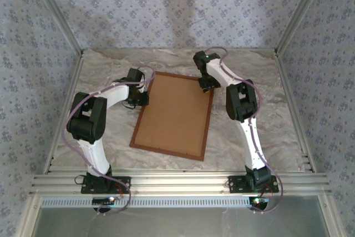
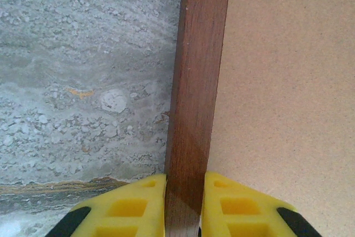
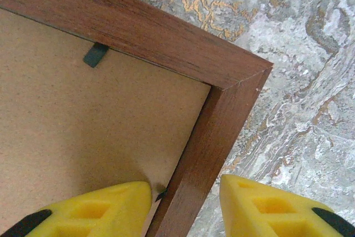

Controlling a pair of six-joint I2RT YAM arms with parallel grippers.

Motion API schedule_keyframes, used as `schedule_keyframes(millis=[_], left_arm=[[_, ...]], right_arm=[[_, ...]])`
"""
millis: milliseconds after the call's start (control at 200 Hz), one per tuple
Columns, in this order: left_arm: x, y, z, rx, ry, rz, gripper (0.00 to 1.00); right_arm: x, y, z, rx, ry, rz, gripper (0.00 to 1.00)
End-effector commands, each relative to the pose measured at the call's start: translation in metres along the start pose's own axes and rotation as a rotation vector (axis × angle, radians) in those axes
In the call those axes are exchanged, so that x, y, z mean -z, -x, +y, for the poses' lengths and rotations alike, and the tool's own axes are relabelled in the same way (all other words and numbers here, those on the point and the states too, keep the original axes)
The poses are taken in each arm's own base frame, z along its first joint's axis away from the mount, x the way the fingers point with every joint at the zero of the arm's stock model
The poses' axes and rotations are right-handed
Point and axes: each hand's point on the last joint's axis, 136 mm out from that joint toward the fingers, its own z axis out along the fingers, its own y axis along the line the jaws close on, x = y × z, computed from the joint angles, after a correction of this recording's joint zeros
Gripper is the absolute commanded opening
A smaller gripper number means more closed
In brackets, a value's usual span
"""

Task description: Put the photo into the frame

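Frame (image 2: 197, 81), long axis near-to-far: left gripper (image 2: 184, 192) clamped on its left side; right gripper (image 3: 186, 190), jaws parted, straddles its right side.

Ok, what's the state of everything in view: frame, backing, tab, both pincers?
the frame: lying flat on the table, back side up.
backing board: seated flat inside the frame.
retaining tab: sticking out from the rail over the backing board.
left pincer: shut on the frame's left rail.
right pincer: open, straddling the right rail near the far corner, a gap at its outer finger.
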Motion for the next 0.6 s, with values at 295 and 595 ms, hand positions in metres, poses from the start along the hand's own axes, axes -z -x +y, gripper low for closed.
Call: schedule_keyframes(millis=[295,595], left_arm=[[-0.010,-0.027,0.003,0.008,0.002,0.090,0.20],[-0.012,-0.030,0.010,0.017,0.037,0.096,0.19]], right_arm=[[0.011,0.006,0.039,0.024,0.165,-0.076,0.47],[0.070,-0.019,0.010,-0.119,0.246,-0.207,0.54]])
